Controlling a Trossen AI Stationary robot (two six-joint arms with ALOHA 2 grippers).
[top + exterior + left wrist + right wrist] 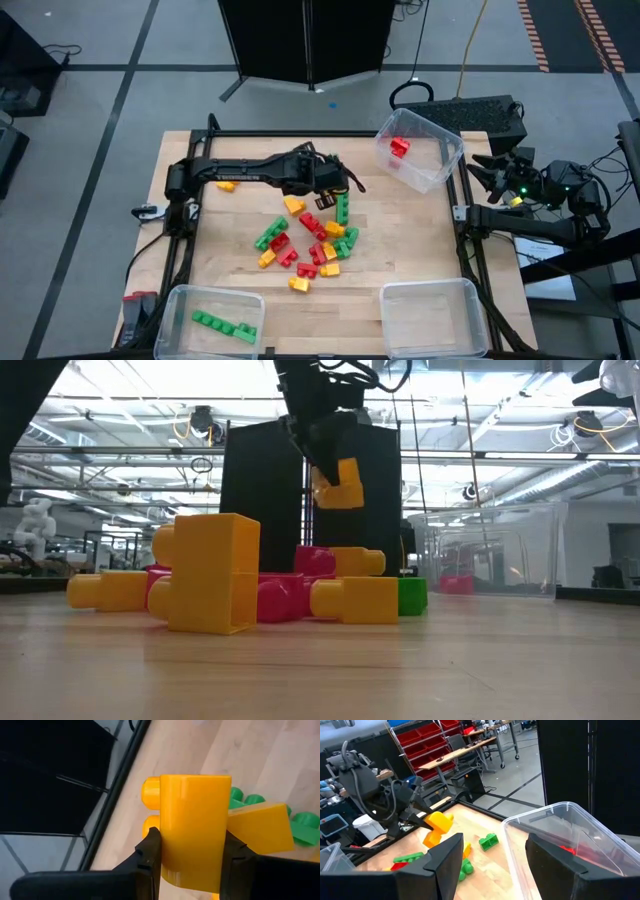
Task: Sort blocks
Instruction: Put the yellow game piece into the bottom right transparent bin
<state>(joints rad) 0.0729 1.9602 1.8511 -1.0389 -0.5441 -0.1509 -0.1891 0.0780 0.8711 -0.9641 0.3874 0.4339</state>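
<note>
Yellow-orange studded plastic brick (192, 827) lifted clear of the wooden table (420, 240).

Held above the scattered pile of red, green and yellow bricks (310, 240), clamped in the left gripper (192, 862). Best carried level and high over that pile, kept pinched until above a clear plastic bin (432, 317). Right gripper (490, 865) parked beyond the pile, jaws apart.

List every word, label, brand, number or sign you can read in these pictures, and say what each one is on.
None: no text can be read in any view.
The yellow-orange block shut in the left claw has plain faces.
The blocks on the table and the clear bins show no lettering.
The right claw, open beside the table, bears no label.
</note>
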